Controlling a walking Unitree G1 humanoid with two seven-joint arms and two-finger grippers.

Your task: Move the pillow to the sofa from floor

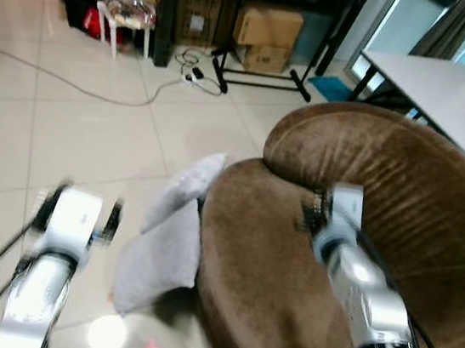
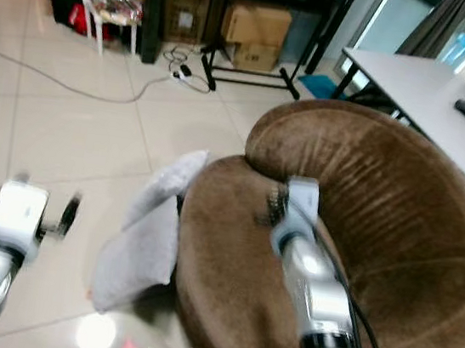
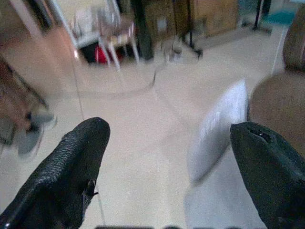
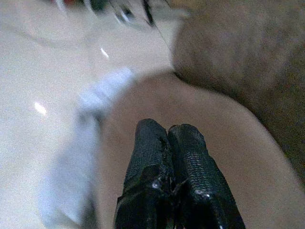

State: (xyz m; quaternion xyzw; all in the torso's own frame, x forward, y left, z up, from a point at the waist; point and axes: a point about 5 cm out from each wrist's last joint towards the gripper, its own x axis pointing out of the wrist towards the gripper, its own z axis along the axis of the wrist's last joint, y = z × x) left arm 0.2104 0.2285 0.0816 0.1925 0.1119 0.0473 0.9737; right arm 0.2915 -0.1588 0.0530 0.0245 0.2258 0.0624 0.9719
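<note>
Pillow (image 1: 169, 234): grey, on floor (image 1: 66, 135), leaning against brown sofa (image 1: 282, 318). My left gripper (image 3: 167, 162) gapes wide nearby; right gripper (image 4: 174, 157) closed, empty. Risk: fingers skid off slack fabric.

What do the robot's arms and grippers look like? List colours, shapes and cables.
Both arms are shiny silver cylinders with white wrist blocks. The right arm has a black collar ring and black cables alongside; a black cable trails from the left arm. The left gripper and right gripper have thick, textured black fingers.
</note>
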